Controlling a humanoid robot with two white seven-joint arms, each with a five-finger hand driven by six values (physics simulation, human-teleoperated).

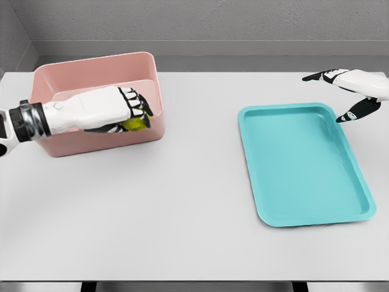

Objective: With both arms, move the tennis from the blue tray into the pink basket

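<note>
From the head camera, you have the left hand (124, 109) reaching in over the front wall of the pink rectangular plastic basket (97, 143), fingers curled round the yellow-green tennis ball (135, 123), which shows just beneath them over the basket's front rim. The hand sits low over the opening, so the ball looks placed for a short drop rather than a toss. Your right hand (355, 91) hovers at the far right corner of the shallow teal-blue plastic tray (304, 164), fingers spread and holding nothing, well clear of the basket. The tray holds no ball, so letting go seems to be what remains.
</note>
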